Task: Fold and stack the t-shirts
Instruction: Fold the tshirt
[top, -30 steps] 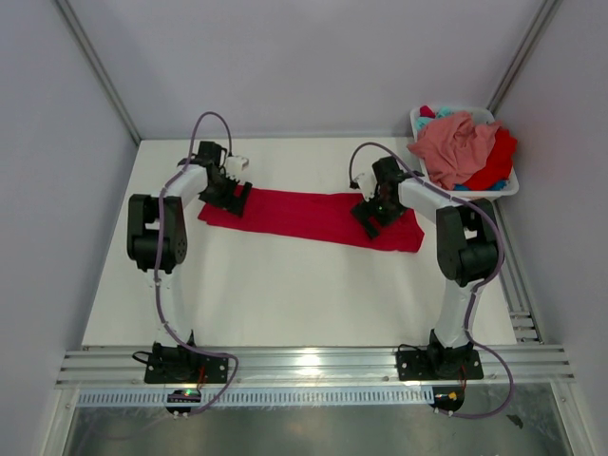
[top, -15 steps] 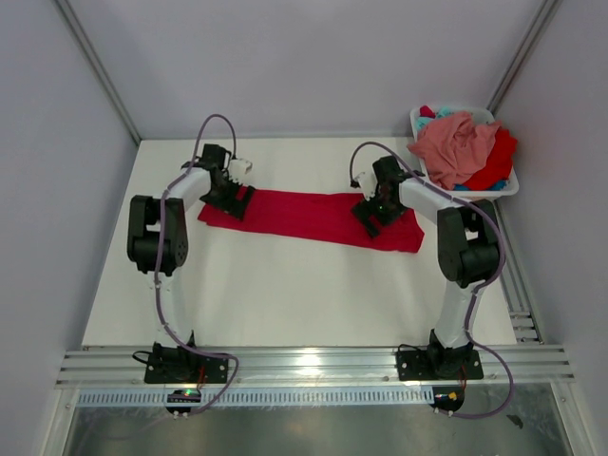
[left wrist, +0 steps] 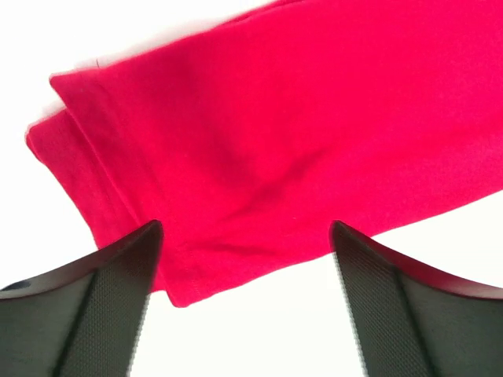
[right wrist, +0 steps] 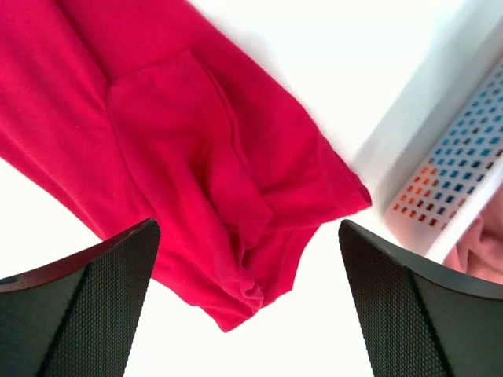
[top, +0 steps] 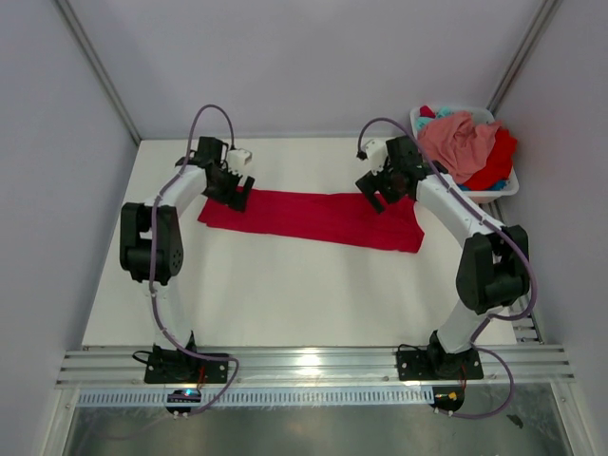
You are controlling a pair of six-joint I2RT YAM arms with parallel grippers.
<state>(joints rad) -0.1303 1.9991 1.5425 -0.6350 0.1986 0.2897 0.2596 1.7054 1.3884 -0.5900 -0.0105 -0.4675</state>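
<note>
From above, the red t-shirt lies on the white worktop as a long folded band, stretched between the two arms. The left claw hangs over its left end and the right claw over the far edge near its right end. Whether either one gapes, the overhead view is too small to say.

The wrist cameras settle it. The left fingers are spread wide with nothing between them, only red cloth beneath, and here the layered folded edge at the band's end shows up. The right fingers are just as wide and empty over the shirt's other end, where a sleeve lies folded onto the body with a few ridges.

That view also catches the white basket wall near the shirt's corner, colours showing through its mesh. The top view fills the rest in: a salmon pink shirt is heaped in the basket over a second red shirt, with a scrap of teal at the rim.
</note>
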